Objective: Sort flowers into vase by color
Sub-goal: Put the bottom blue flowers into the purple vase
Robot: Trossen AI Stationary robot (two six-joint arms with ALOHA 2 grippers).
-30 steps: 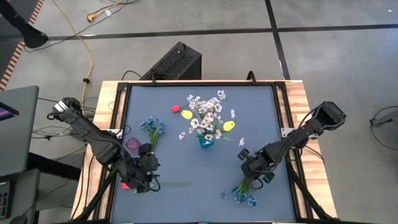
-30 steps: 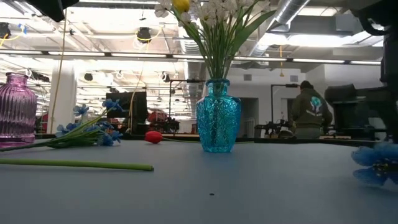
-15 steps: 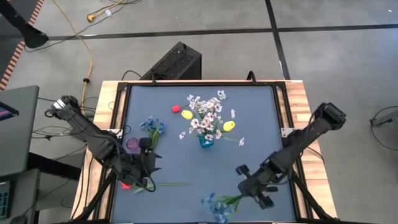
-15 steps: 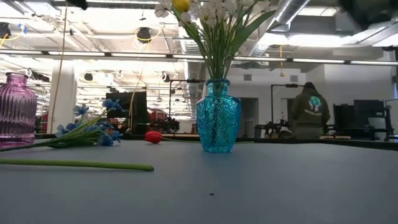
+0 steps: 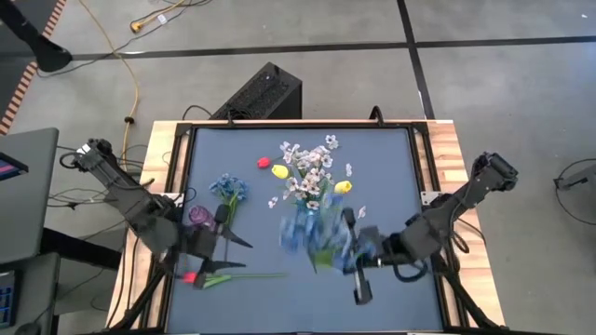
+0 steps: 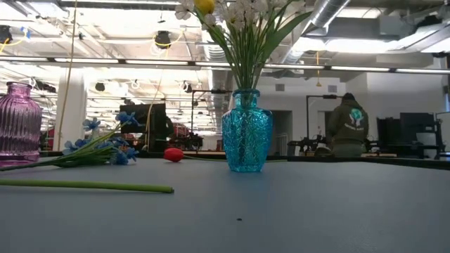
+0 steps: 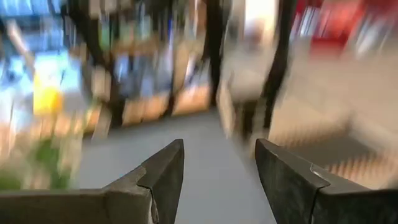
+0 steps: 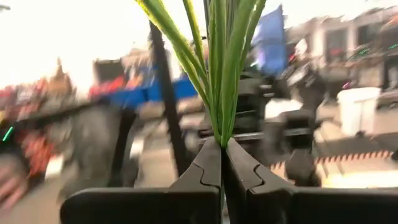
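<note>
A: Where is the right gripper (image 8: 221, 144)?
B: Near the blue vase (image 5: 306, 212), its fingers clenched on the green stems of a blue flower spray (image 5: 312, 237), lifted above the worktop (image 5: 279, 298).
A: And the left gripper (image 7: 217, 163)?
B: Beside the purple vase (image 5: 198, 216), fingers apart, grasping nothing. Another blue spray (image 5: 228, 189) lies near it.

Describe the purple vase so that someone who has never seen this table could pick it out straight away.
Start at the dark blue table mat and go to its left edge, near the left arm. There, beside the blue flower spray lying flat, stands the ribbed purple glass vase. Unlike the turquoise glass vase mid-table, packed with white and yellow flowers, it holds no flowers.
</note>
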